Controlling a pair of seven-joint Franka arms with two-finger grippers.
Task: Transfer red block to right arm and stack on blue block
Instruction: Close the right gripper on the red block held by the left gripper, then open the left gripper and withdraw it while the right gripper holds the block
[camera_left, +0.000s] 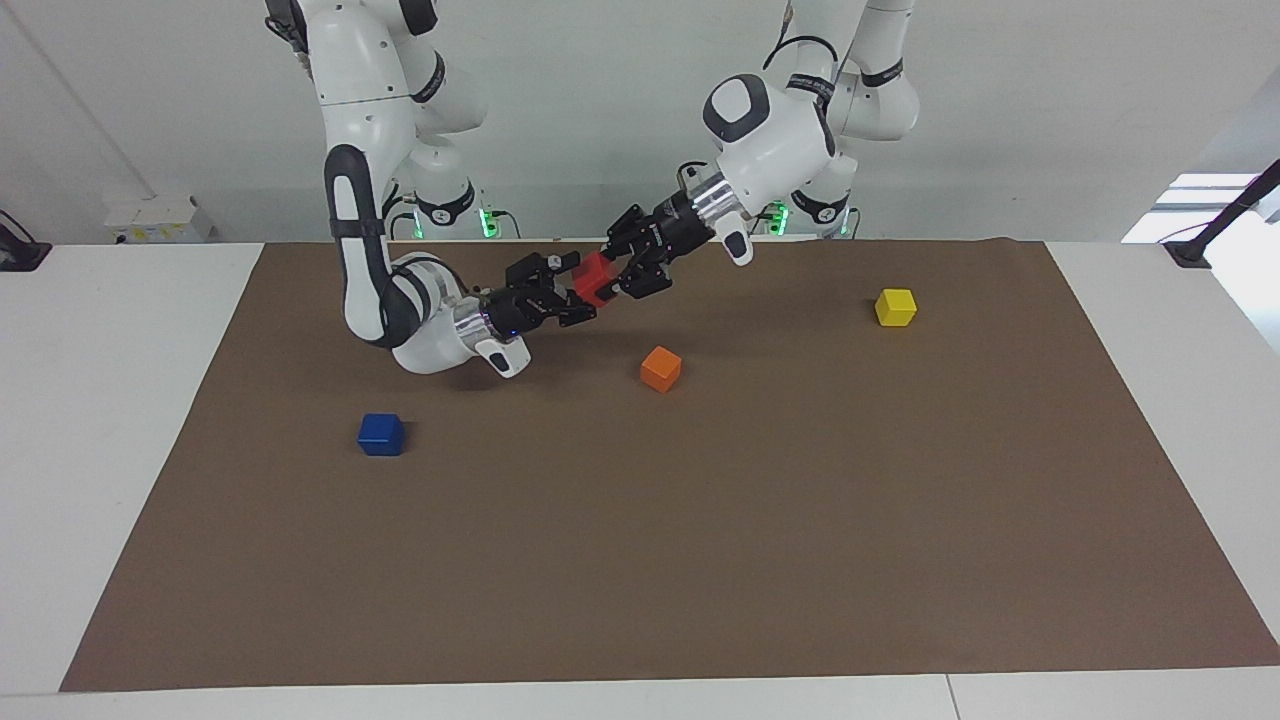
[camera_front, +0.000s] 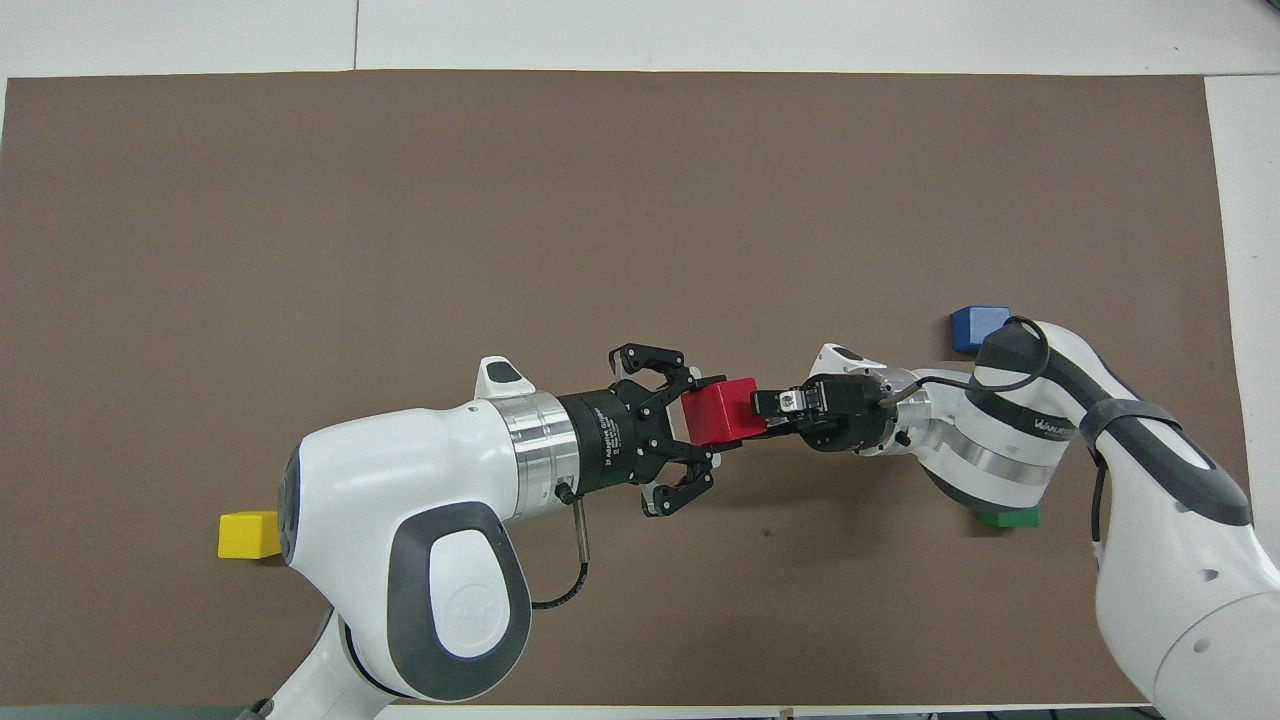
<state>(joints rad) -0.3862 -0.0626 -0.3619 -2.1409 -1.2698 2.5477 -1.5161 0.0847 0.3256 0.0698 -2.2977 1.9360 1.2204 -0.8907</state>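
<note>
Red block (camera_left: 597, 279) sits pinched in left tool (camera_left: 572, 295); right tool (camera_left: 622, 272) spread wide.

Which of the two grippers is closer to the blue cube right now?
Right. The right gripper is up at the red block, on the blue block's end of the table; the left gripper is past the red block, toward the orange block.

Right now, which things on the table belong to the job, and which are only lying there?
For the job:
red block, in the air between both claws
left claw, shut on it
right claw, open around it
blue block, on the mat

Only lying there:
orange block
yellow block
green block, mostly hidden under the right arm
</note>
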